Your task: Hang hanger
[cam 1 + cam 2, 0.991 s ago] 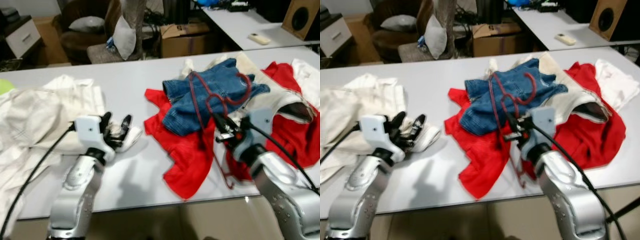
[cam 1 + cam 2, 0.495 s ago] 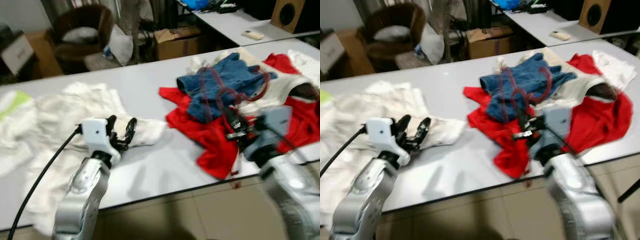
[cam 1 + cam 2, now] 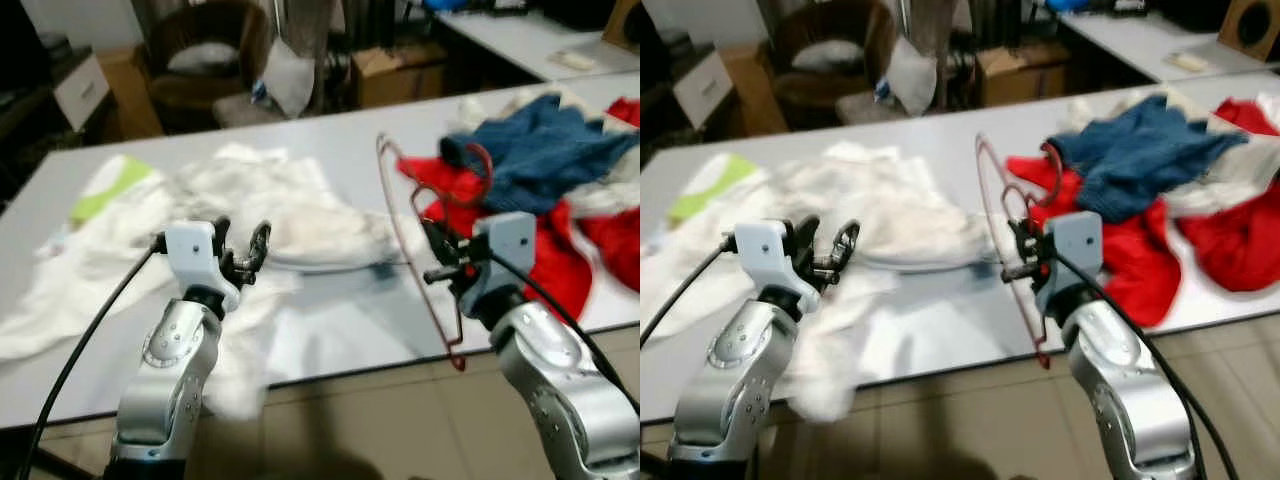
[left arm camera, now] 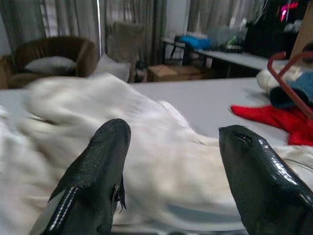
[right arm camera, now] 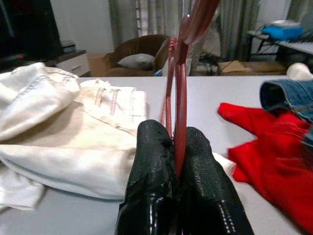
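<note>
A dark red wire hanger stands nearly upright above the white table, its hook near the blue denim. My right gripper is shut on one of its wire sides; in the right wrist view the fingers pinch the red wire. My left gripper is open and holds nothing, hovering over a heap of cream-white clothing. The left wrist view shows its fingertips spread above that white cloth.
Red garments and blue denim lie on the table's right part. A yellow-green cloth lies at the far left. Beyond the table stand a brown armchair, a cardboard box and another table.
The whole view has swung leftward, so the white clothing now lies centre. My right gripper holds the hanger, now clear of the denim and to its left. The left gripper stays open.
</note>
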Motion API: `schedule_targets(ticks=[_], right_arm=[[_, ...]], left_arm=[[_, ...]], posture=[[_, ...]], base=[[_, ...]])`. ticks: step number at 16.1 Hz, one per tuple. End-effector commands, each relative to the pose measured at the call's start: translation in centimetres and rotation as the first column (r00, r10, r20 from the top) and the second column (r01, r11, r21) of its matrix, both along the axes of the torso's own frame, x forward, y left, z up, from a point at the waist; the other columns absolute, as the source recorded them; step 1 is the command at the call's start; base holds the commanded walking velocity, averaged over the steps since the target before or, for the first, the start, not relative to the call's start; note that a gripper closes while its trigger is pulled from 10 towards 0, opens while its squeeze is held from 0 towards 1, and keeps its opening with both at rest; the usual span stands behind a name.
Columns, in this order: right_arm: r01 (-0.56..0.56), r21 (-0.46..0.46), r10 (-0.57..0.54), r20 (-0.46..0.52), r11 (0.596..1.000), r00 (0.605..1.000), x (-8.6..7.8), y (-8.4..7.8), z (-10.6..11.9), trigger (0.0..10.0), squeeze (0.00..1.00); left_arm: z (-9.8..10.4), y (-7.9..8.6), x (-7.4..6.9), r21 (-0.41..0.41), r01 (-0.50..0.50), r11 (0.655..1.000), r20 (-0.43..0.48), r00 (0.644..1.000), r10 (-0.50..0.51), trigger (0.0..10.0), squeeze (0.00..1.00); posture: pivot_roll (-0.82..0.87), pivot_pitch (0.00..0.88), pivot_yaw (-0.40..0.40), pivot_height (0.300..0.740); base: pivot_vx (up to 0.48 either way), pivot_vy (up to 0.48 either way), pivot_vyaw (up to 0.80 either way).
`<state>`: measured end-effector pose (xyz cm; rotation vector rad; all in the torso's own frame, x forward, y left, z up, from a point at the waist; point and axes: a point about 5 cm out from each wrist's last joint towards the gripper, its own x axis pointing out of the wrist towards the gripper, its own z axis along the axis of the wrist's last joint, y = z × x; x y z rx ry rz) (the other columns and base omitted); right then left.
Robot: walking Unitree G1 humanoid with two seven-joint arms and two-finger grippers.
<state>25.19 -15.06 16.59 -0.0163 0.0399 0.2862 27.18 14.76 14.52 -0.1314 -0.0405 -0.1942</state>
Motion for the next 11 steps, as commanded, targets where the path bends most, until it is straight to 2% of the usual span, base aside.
schedule_targets(ticks=[1,3,5,6,11], right_arm=[[-0.018,-0.002,0.018,0.024,1.000,1.000,-0.1,0.7,0.2,10.0,0.00],[-0.004,-0.008,0.004,0.029,1.000,1.000,-0.3,0.5,0.3,10.0,0.00],[0.009,-0.016,-0.008,0.032,1.000,0.999,-0.4,0.3,0.3,10.0,0.00],[0.018,-0.022,-0.017,0.033,1.000,0.999,-0.5,0.2,0.3,10.0,0.00],[0.012,-0.070,-0.010,0.034,0.997,0.999,-0.4,-0.2,0.4,10.0,0.00]], left_arm=[[-0.1,0.9,0.0,0.031,-0.020,0.999,0.001,1.000,0.020,10.0,0.00],[-0.1,0.6,0.1,0.054,-0.010,0.999,0.015,1.000,0.009,10.0,0.00],[-0.3,0.4,0.0,0.041,-0.009,0.999,0.005,1.000,0.009,10.0,0.00],[-0.5,0.5,0.1,0.011,-0.015,1.000,-0.005,1.000,0.015,10.0,0.00],[-1.1,1.1,0.4,0.056,-0.010,0.998,-0.043,0.999,0.012,10.0,0.00]], posture=[[-0.10,0.000,0.080,0.740],[-0.11,0.000,0.094,0.740],[-0.12,0.000,0.098,0.740],[-0.13,0.000,0.102,0.740],[-0.13,0.000,0.111,0.740]], base=[[0.000,0.000,0.00],[0.000,-0.463,0.00],[0.000,-0.465,0.00],[0.000,0.000,0.00],[0.000,0.000,0.00]])
